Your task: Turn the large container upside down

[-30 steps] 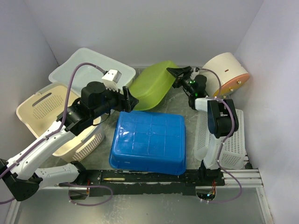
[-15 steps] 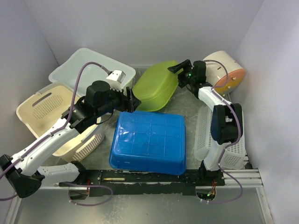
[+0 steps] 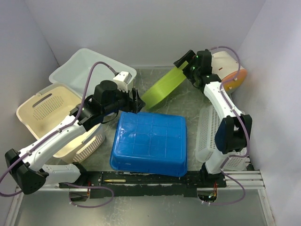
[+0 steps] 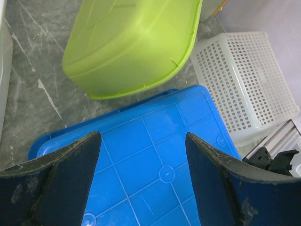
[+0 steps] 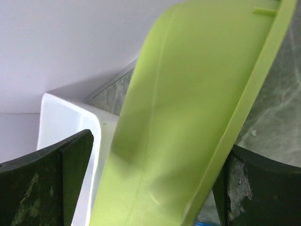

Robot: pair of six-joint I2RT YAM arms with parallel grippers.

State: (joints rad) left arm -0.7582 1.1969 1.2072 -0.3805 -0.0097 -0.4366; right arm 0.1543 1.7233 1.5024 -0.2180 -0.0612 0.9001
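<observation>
The large container, a lime-green tub (image 3: 164, 87), stands steeply tilted on its long edge at the back middle of the table. Its rounded underside (image 4: 131, 47) faces my left wrist camera. My right gripper (image 3: 184, 63) is open at the tub's raised far end. The green wall and rim (image 5: 188, 94) run between the wide-spread right gripper (image 5: 160, 146) fingers, and the rim lies against the right one. My left gripper (image 3: 134, 101) hangs open and empty over the far edge of a blue container (image 3: 150, 141) that lies bottom-up. In the left wrist view the left gripper (image 4: 143, 139) frames that blue base (image 4: 160, 150).
A translucent white tub (image 3: 84, 68) sits at the back left, with a cream perforated basket (image 3: 47, 108) in front of it. A white mesh basket (image 3: 207, 136) lies on the right beside the blue container. A round cream and orange object (image 3: 230, 70) stands in the back right corner.
My right gripper has risen toward the back wall and opened wide. The green tub has tipped up from a lesser tilt to standing steeply on edge. My left arm has edged slightly right.
</observation>
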